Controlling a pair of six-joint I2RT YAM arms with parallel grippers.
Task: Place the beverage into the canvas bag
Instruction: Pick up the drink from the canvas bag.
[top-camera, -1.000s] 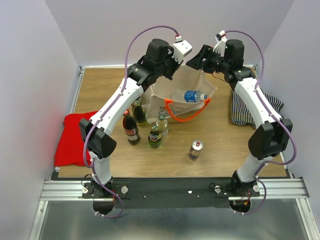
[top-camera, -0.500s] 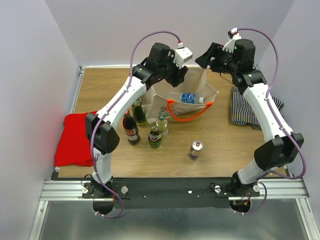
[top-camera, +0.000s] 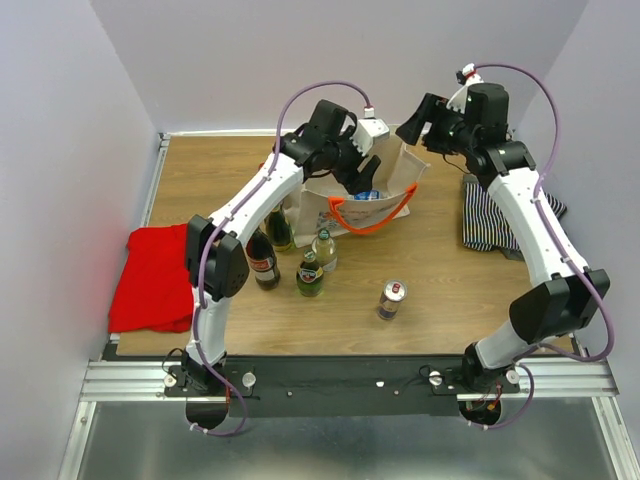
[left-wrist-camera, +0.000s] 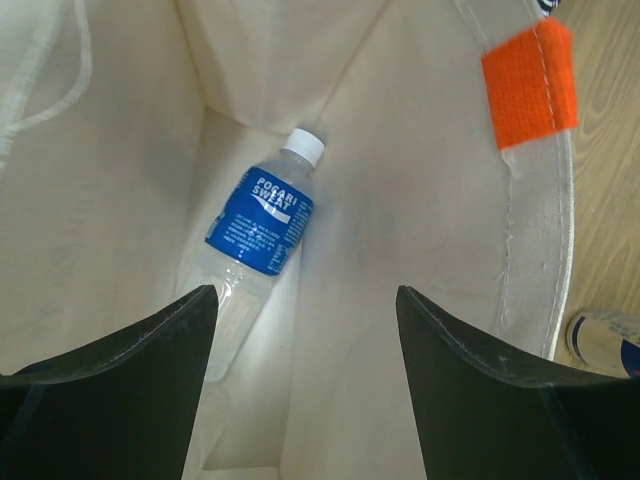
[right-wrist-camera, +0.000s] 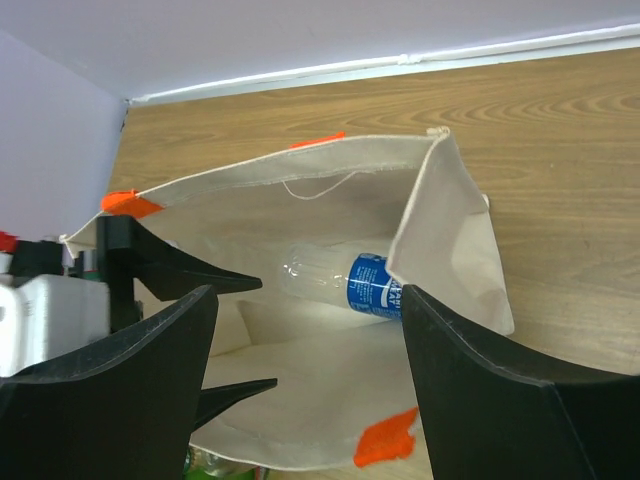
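1. Wooden counter (top-camera: 200, 180) between pale lilac walls; bare wood runs beyond and to the right of the right gripper (right-wrist-camera: 308, 290).
2. Cream canvas bag (left-wrist-camera: 420, 200) stands open. The left gripper (left-wrist-camera: 302, 295) hangs at its mouth, fingers spread wide, holding nothing.
3. Below that gripper, slightly left, the beverage (left-wrist-camera: 258, 225), a clear bottle with a blue label, lies on its side on the bag floor.
4. Bag walls rise close on either side; the rim with its orange tab (left-wrist-camera: 530, 85) passes to the gripper's right.
5. Right gripper hovers above the bag's rim, spread wide and empty; one bag corner folds inward beneath its right finger.
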